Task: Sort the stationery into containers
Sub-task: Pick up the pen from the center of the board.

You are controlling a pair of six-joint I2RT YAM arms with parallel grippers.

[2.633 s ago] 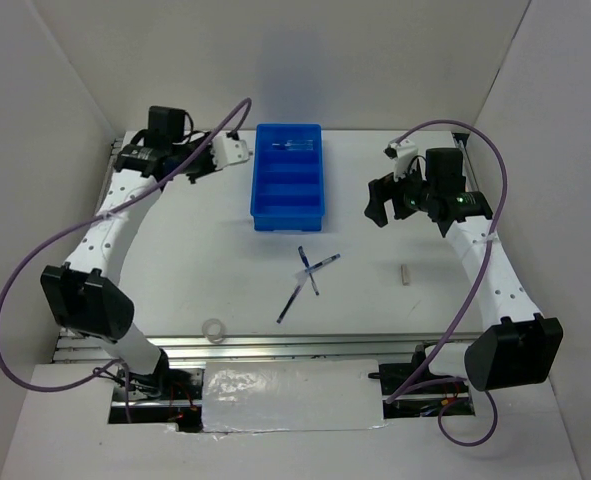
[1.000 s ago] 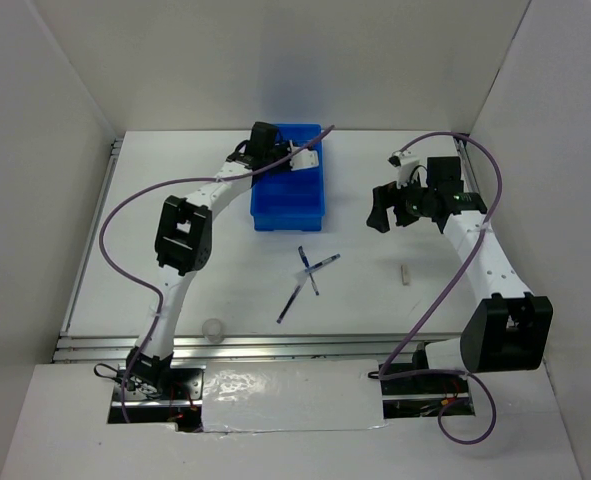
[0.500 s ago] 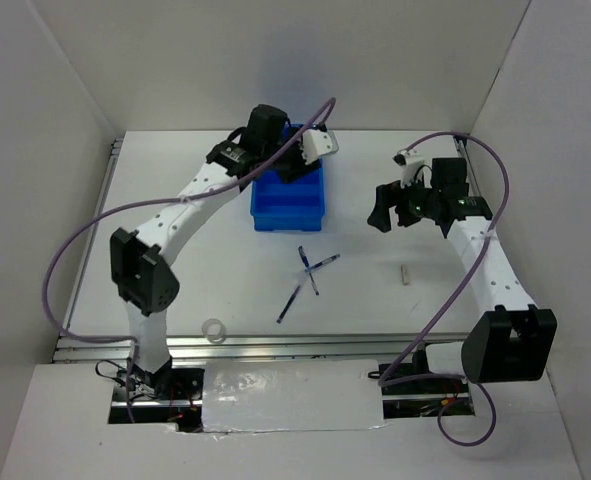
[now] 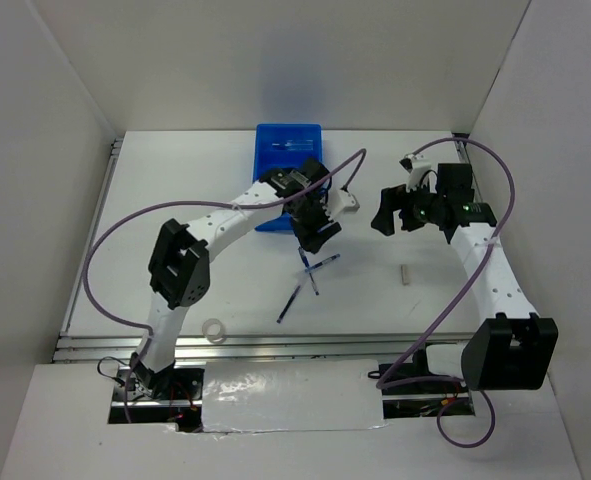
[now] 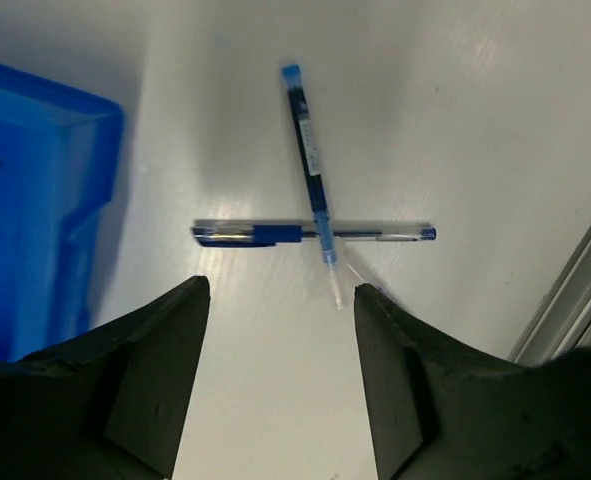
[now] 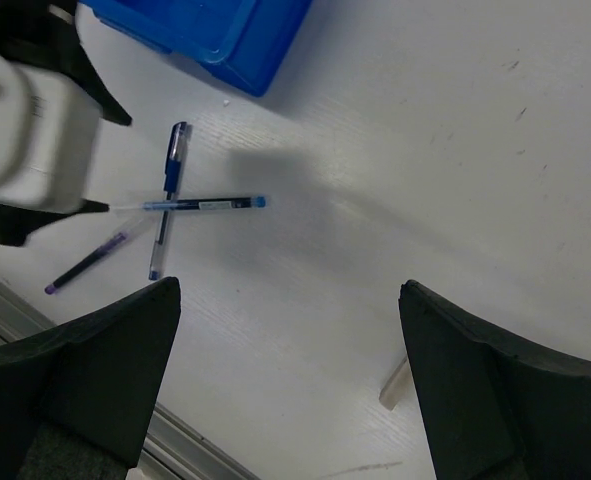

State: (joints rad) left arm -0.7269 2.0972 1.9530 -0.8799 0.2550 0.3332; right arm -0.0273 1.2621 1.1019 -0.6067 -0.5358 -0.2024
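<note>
Left wrist view: the left fingers (image 5: 155, 380) stand apart and empty above two thin dark-blue pens (image 5: 320, 225) crossed on the white surface (image 5: 475, 120), near the bright blue plastic tray (image 5: 35, 200). Likewise the right fingers (image 6: 85, 370) gape empty. The pick-up seems in hand; next, lower and pinch one pen cleanly.

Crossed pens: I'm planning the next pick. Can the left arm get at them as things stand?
Probably yes. The left gripper hangs open just above the crossed pens, nothing between them; the blue tray stands off to the side.
</note>
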